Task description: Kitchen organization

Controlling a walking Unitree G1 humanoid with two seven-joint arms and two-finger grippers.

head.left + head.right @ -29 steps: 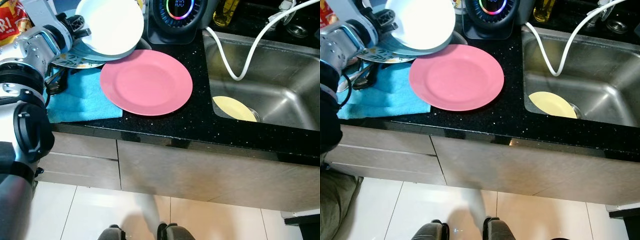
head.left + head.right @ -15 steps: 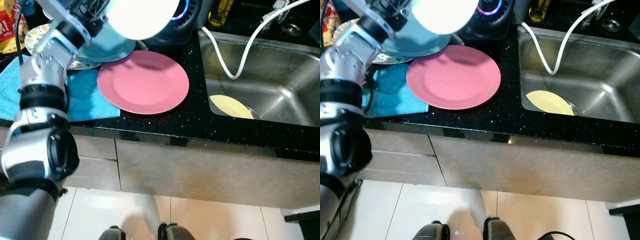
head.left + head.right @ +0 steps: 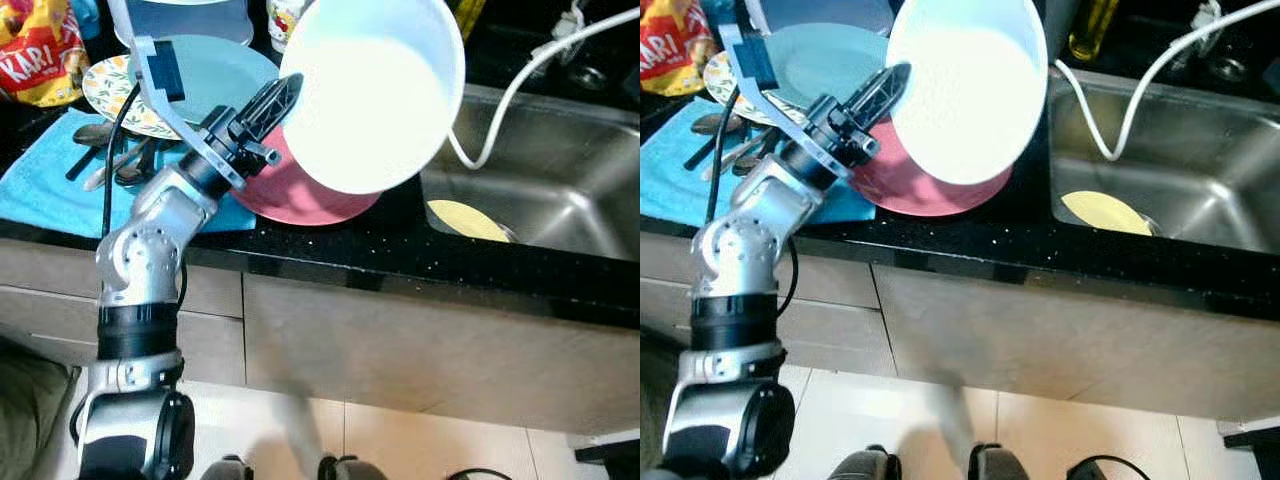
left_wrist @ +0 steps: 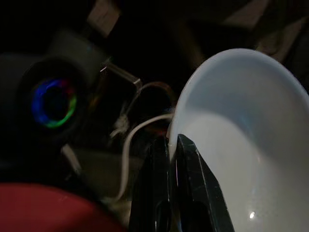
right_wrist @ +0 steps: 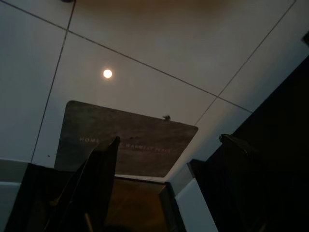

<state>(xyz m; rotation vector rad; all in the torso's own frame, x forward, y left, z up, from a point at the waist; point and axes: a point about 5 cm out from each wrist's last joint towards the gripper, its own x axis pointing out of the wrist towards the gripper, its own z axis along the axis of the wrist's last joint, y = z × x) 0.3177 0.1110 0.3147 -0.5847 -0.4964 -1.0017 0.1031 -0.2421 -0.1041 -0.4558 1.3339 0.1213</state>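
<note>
My left tool [image 3: 275, 100] is pinched shut on the rim of the white bowl [image 3: 372, 90], one black finger inside the wall and one outside, as the left wrist view shows with the fingers [image 4: 190, 188] closed tight on the edge. A second ago I had the bowl further back, over the stacked plates at the far left of the desk; now it is up and across, tilted with its mouth toward my head camera, hanging over the pink plate [image 3: 300, 200] and covering most of it. The bowl sits just beyond the fingertips, toward the sink [image 3: 560, 190].

My right tool [image 5: 166, 159] hangs idle with its fingers spread wide apart and nothing between them, facing pale floor tiles and a dark mat [image 5: 125, 140].

On the black desk [image 3: 400, 250] the blue towel [image 3: 60, 180] lies under some cutlery [image 3: 115, 160], with a teal plate [image 3: 215, 75] stacked behind it. A yellow disc [image 3: 468, 218] lies in the sink, and a white hose [image 3: 520, 85] loops into it. The wrist view adds a ring of coloured light [image 4: 54, 102] in the dark.
</note>
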